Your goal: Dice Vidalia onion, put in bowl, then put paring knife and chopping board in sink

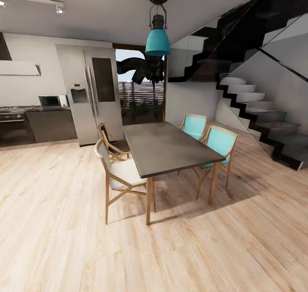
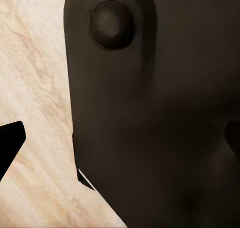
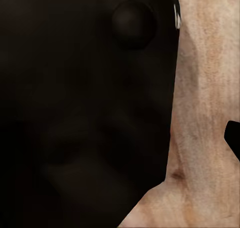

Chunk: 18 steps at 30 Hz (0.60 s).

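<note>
Head view: dining table (image 1: 171,148) long axis running toward fridge (image 1: 92,93).

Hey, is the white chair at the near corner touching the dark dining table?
Cannot tell. In the head view the white chair is tucked partly under the dark dining table, and the tabletop edge overlaps the seat, hiding any contact or gap.
</note>
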### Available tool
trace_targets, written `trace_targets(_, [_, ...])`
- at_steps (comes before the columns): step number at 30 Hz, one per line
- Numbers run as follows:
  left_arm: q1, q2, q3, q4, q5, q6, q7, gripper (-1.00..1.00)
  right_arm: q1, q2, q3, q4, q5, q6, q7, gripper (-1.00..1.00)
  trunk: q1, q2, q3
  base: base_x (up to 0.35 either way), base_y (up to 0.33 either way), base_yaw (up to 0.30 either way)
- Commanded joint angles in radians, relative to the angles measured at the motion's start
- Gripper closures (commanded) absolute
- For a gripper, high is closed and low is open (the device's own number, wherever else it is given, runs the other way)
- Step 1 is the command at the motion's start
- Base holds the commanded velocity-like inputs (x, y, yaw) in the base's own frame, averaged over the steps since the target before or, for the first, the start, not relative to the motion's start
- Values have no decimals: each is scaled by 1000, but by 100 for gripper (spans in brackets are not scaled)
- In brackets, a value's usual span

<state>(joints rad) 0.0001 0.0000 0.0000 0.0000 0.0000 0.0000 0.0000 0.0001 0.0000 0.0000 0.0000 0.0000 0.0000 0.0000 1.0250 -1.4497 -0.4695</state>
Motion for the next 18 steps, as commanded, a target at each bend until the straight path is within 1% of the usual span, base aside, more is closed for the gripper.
trace_targets(1, [0, 0, 0, 0, 0, 0, 0, -100, 0, 0, 0, 0, 0, 0, 0, -100, 0, 0, 0, 0, 0, 0])
trace_targets(3, [6, -1, -3, -2, -2, -2, 0, -100, -3, 8, 2, -9, 0, -1, -2, -100, 0, 0, 0, 0, 0, 0])
trace_targets(7, [7, 0, -3, -2, -2, -2, 0, -100, -3, 6, 2, -9, 0, 0, -3, -100, 0, 0, 0, 0, 0, 0])
trace_targets(11, [19, 5, -3, -2, -2, -2, 0, -100, -17, 27, 3, -31, -1, 1, -3, -100, 0, 0, 0, 0, 0, 0])
trace_targets(18, [23, 12, -3, -2, -2, -2, 0, -100, -20, 29, 4, -35, -1, 1, -2, -100, 0, 0, 0, 0, 0, 0])
